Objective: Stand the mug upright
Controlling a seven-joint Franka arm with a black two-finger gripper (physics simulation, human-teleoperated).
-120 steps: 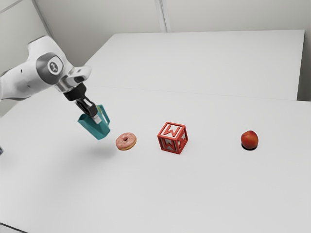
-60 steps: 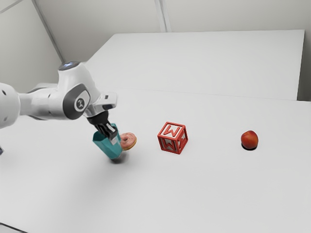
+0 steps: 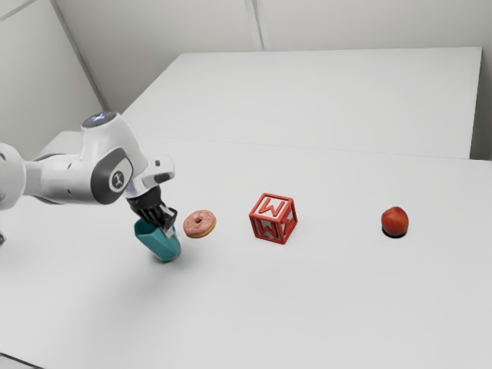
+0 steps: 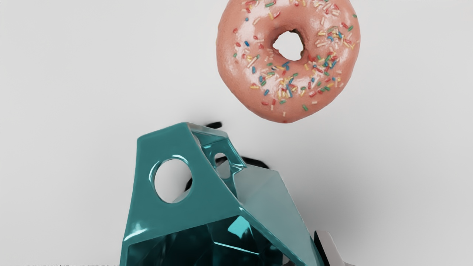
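- Ext. view, lower-left-of-ctr: teal, faceted, shiny plastic-looking mug (image 3: 158, 243), tilted, mouth toward upper left of frame, base toward lower right.
- Black two-finger claw (image 3: 168, 228) has mug gripped by its wall near the rim.
- Just changed: 1 sec ago mug hung higher; now it's low over the white table (image 3: 307, 307). In last half sec it's shifted a bit to frame left, opening a gap from the pink, sprinkled donut (image 3: 200, 224). Can't tell if base touches.
- Meaning for task: near set-down, but not upright yet; prob. needs base levelled & seated flat before letting go, else it may tip.
- Also: red-framed letter block (image 3: 273, 218) nr ctr; round red fruit (image 3: 395, 221), ctr right.
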